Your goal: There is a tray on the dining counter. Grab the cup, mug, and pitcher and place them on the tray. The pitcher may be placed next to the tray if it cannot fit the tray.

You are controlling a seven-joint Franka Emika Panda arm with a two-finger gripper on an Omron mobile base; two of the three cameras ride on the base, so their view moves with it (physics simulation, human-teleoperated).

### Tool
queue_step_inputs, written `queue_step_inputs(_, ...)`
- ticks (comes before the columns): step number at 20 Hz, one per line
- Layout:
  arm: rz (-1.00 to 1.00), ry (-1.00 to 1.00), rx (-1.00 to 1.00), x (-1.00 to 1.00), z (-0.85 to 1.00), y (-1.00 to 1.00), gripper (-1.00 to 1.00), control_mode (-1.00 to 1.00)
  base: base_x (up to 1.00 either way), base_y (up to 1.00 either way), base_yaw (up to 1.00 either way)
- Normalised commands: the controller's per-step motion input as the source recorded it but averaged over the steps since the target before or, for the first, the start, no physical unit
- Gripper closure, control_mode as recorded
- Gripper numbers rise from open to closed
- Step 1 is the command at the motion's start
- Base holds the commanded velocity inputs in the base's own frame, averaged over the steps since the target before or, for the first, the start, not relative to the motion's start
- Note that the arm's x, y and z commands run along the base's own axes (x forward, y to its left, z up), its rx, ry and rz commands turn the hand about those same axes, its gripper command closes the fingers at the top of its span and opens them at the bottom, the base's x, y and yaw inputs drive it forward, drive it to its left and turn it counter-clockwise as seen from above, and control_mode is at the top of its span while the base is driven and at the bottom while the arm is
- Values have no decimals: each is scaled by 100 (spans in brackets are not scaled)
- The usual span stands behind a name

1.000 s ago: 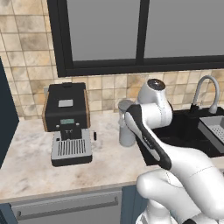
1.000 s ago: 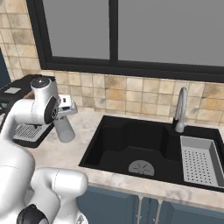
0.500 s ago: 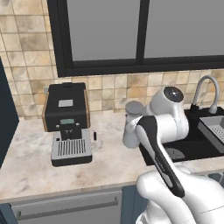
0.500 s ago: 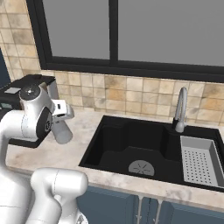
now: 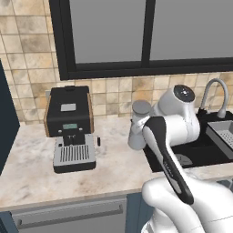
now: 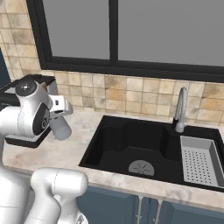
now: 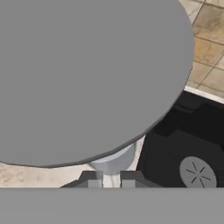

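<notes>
**Fingers.** My fingers are drawn almost together and clamped on the pitcher. In the hand view the two dark tips stand side by side with only a narrow strip of the pitcher between them. A broad grey disc, one end of the pitcher seen close up, covers most of that view.

**Pitcher.** In the left base view the pitcher sits at my wrist, over the pale stone table just beside the left rim of the sink. In the right base view it hangs tilted, its lower end angled toward the basin. It appears clear of the table surface, though I cannot confirm the gap beneath it.

**Change.** Over the last second my fingers have not altered their spacing. My upper arm has swung toward the sink side, and the large white joint now stands to the left of the faucet. The pitcher has shifted only slightly toward the sink. The coffee machine is well apart to the left and has stayed put.

**Meaning for the task.** I judge the grasp to be complete and the carry phase begun. The arm is reorienting with the load secured. Transport to the tray remains to be done, and the tilt of the pitcher warrants slow rotation.
</notes>
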Motion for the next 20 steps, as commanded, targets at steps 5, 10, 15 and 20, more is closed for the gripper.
queue_step_inputs(5,0,0,1,-2,0,-1,100,100,-20,0,0)
queue_step_inputs(10,0,0,0,0,0,0,100,100,-95,5,0)
queue_step_inputs(15,0,0,0,0,0,0,100,100,-89,37,15)
queue_step_inputs(20,0,0,0,0,0,0,100,100,-51,12,65)
